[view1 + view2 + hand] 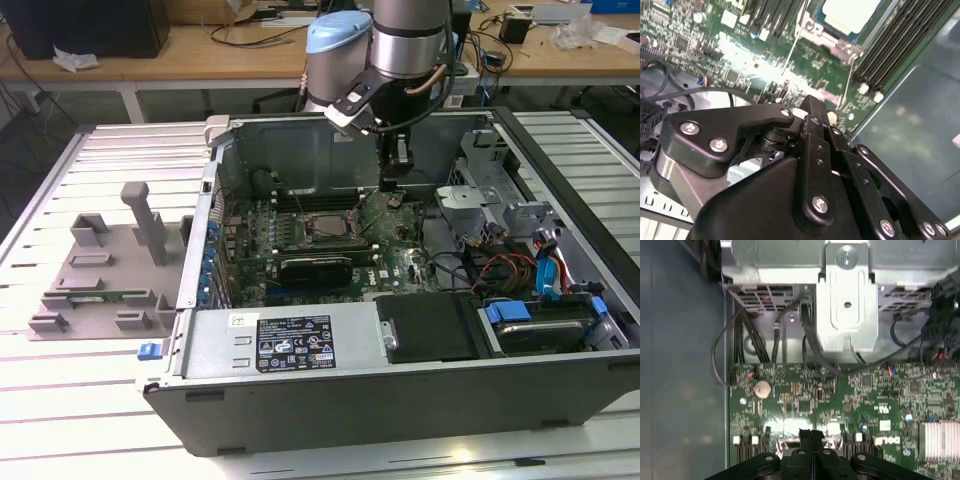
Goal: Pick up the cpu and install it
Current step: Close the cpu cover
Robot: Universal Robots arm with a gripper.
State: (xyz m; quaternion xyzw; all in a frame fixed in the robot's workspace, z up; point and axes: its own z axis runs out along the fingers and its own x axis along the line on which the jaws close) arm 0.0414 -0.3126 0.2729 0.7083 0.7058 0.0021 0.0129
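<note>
Slatted white surface (100, 420) carried an open computer case (400, 400). End effector (390, 188) hung over the green motherboard (398, 262), fingers narrow and pressed together, holding nothing. Cpu (849, 12) lay flat in the socket frame (812, 30), just to the exterior view's left of the end effector, not touching it.

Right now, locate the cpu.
In the second wrist view, the shiny silver square cpu lies on the green motherboard, flanked by long black memory slots.
</note>
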